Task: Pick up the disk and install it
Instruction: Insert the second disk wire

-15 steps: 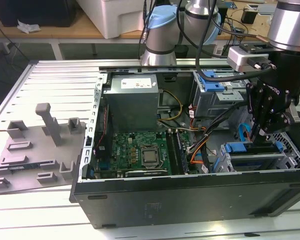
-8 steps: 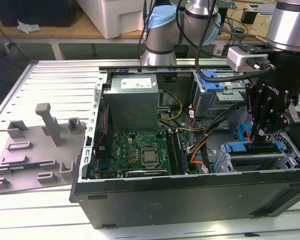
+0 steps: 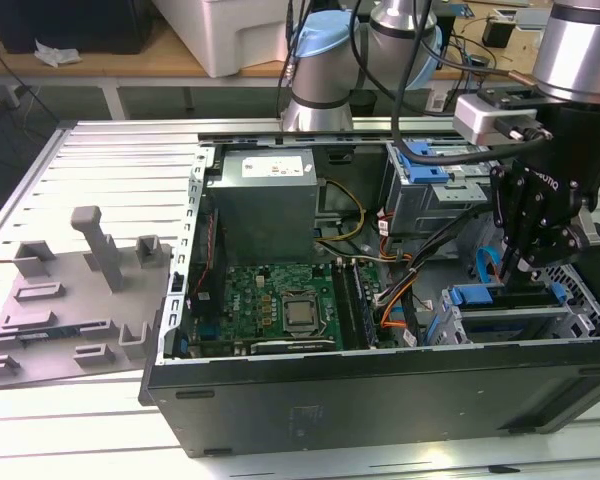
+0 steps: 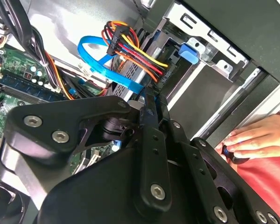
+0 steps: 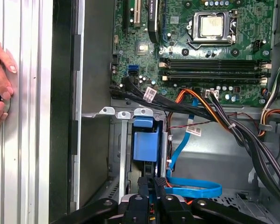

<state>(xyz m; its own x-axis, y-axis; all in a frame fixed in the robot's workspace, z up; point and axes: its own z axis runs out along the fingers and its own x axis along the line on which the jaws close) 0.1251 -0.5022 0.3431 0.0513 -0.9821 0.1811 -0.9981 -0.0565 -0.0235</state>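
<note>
The black, linked-arm tool (image 5: 151, 182) fills the foreground in both wrist views, its two narrow fingers pressed together with no gap showing, so it reads as clenched. Whether anything thin is pinched between the tips cannot be told. The tips sit just at the end of the flat black hard disk (image 5: 147, 145) with blue plastic rails, which lies inside the grey metal drive cage (image 5: 123, 113) of the open black desktop computer case (image 3: 380, 395). With the disk already down in its bay, the closed fingers appear to serve as a pusher for seating it rather than as a grip.

Beside the cage, a flat blue data cable (image 4: 102, 65) loops up out of the way, and a bundle of red, yellow and orange power wires (image 4: 135, 49) ends in a black plug near the drive's end, apparently kept clear so the bay stays open.

Farther from the cage, the green motherboard (image 5: 200, 51) with its bare silver processor lies flat on the case floor.

At the case's outer wall a person's hand (image 4: 252, 140) rests on the ribbed aluminium table (image 3: 110, 160), fingers on a small dark object.

Beyond the motherboard stands the large grey power-supply box (image 3: 265, 195), and to the exterior view's left a grey plastic fixture tray (image 3: 70, 300).
</note>
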